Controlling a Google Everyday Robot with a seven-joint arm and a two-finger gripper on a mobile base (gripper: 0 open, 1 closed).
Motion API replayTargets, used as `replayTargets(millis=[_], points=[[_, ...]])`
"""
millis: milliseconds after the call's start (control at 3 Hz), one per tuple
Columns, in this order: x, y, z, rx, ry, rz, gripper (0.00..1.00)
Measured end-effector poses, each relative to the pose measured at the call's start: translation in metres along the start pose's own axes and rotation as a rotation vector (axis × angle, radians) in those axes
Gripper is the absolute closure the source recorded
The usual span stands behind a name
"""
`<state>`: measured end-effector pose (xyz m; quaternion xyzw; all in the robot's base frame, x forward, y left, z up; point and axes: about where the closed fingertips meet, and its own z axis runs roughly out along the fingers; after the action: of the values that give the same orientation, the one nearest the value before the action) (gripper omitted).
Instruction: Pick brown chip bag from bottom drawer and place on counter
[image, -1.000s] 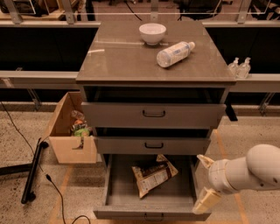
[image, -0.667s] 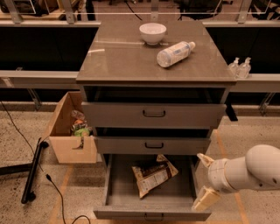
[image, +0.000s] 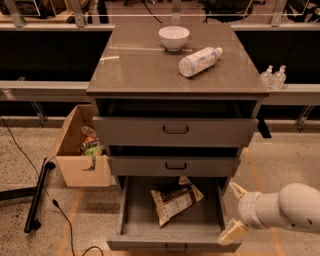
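Crinkled foil brown chip bag (image: 176, 200) lies flat in the open bottom drawer (image: 135, 215), left of the gripper (image: 234, 212). Its cream jaws gape empty, below the front right corner of the glossy counter (image: 135, 65).

Looking down from high in front of the drawer cabinet (image: 175, 131), facing the counter (image: 140, 65) and, nearer, the open bottom drawer (image: 150, 244). Framing the whole cabinet at mid-range, catching the gripper (image: 231, 212) at lower right, fingers (image: 234, 232) spread.
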<state>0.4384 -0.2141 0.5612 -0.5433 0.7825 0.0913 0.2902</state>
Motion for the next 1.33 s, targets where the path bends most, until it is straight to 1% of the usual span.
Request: replayTargets(millis=[333, 667, 1000, 1333], points=[[0.031, -0.012, 0.039, 0.053, -0.038, 0.036, 0.0], [0.055, -0.025, 0.079, 0.087, -0.078, 0.072, 0.0], [0.075, -0.039, 0.124, 0.096, -0.116, 0.115, 0.0], [0.098, -0.059, 0.192, 0.105, -0.155, 0.181, 0.0]])
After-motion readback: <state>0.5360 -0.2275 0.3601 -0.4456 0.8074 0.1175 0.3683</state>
